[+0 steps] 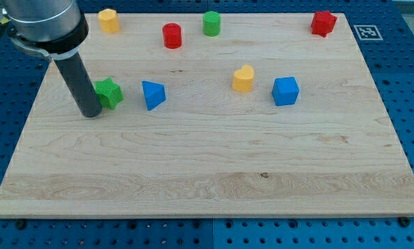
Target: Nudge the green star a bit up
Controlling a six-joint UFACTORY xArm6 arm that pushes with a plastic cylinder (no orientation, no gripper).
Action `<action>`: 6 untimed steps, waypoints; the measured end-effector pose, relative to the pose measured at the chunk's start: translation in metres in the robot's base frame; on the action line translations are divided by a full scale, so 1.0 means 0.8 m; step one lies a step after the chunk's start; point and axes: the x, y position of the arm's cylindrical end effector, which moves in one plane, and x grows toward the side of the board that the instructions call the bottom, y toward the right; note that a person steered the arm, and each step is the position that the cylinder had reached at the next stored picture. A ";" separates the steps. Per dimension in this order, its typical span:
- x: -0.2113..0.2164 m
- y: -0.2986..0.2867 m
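Observation:
The green star lies on the wooden board at the view's left. My tip rests on the board just left of and slightly below the star, touching or nearly touching its left edge. A blue triangular block lies right of the star, a small gap between them.
A yellow block, a red cylinder, a green cylinder and a red star lie along the view's top. A yellow heart and a blue cube lie right of centre.

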 end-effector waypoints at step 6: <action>-0.009 0.034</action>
